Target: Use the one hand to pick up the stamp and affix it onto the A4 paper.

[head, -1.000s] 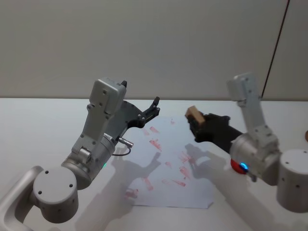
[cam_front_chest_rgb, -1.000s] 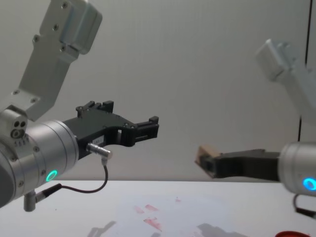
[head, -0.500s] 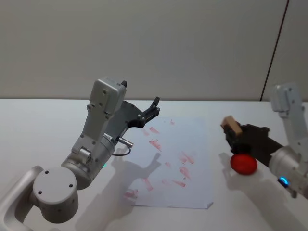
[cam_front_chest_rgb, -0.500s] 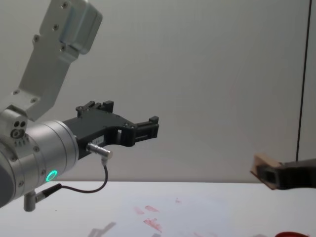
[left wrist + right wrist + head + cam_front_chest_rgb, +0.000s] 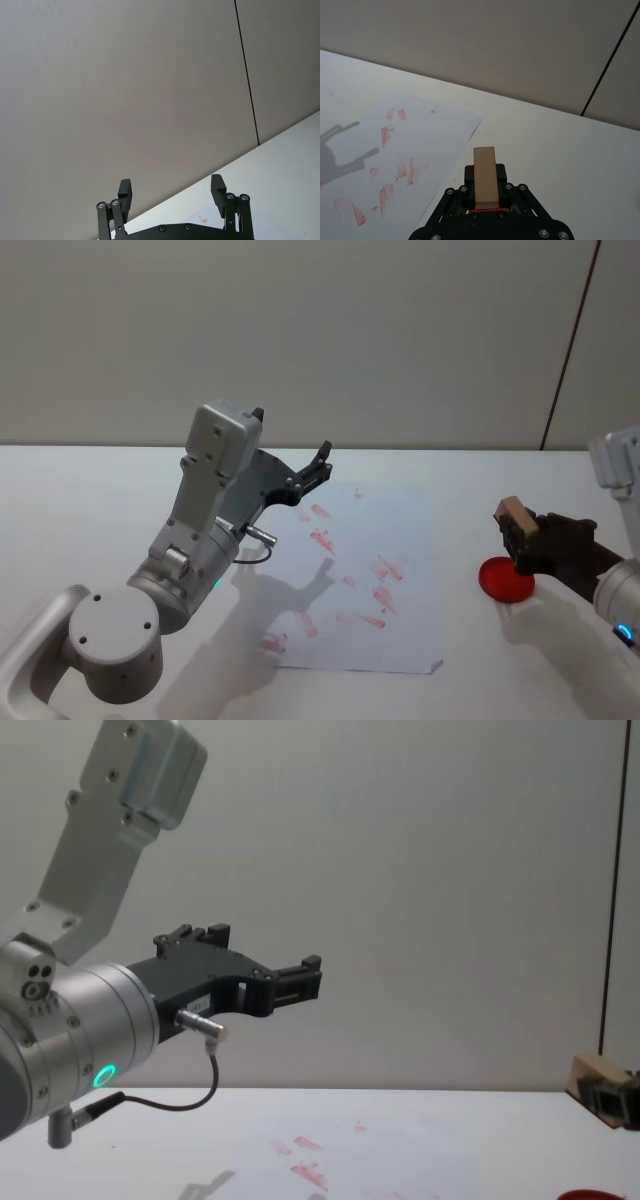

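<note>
While clamping the stamp (image 5: 514, 512), right gripper (image 5: 522, 537) over white table (image 5: 80, 500), grey wall (image 5: 350, 330) behind.

Plain grey wall (image 5: 400, 330), white table (image 5: 80, 500)

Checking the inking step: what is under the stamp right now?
The right gripper holds the stamp above a red ink pad, right of the A4 paper. Contact cannot be judged; the stamp's face is hidden.

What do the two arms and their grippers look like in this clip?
Both arms are silver-grey with cylindrical joints and black two-fingered grippers. The left gripper sits past a green glowing ring, with a thin dark cable looping from a metal plug. The right gripper sits past a blue glowing ring.
</note>
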You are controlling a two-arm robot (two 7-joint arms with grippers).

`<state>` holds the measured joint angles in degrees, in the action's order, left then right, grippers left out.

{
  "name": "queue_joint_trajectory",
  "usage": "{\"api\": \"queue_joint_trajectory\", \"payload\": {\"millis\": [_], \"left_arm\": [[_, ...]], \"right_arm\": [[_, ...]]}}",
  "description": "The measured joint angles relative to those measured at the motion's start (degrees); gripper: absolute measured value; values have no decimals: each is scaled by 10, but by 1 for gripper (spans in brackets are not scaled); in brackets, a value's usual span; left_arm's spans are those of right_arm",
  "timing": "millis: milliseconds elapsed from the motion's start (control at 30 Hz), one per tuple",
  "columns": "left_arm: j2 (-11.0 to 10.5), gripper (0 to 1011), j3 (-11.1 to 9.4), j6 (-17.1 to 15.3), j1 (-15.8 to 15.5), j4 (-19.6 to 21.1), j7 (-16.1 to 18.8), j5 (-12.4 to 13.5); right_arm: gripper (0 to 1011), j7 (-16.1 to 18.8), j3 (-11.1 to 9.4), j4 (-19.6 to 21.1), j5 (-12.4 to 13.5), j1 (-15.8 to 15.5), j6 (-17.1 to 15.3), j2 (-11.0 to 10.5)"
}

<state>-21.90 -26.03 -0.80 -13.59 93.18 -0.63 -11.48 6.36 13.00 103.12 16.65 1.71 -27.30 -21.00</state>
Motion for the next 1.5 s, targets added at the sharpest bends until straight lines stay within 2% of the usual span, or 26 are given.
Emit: {"api": "queue_joint_trajectory", "payload": {"millis": [500,1000,1500], "left_arm": [[0,1003,0,0,0,0,0,0],[0,1003,0,0,0,0,0,0],[0,1003,0,0,0,0,0,0]], "right_arm": [[221,0,3,-25,-15,2,-20,3],[221,11,16,-74,-48,28,-25,25],[220,20,22,-102,-74,44,-31,37]]}}
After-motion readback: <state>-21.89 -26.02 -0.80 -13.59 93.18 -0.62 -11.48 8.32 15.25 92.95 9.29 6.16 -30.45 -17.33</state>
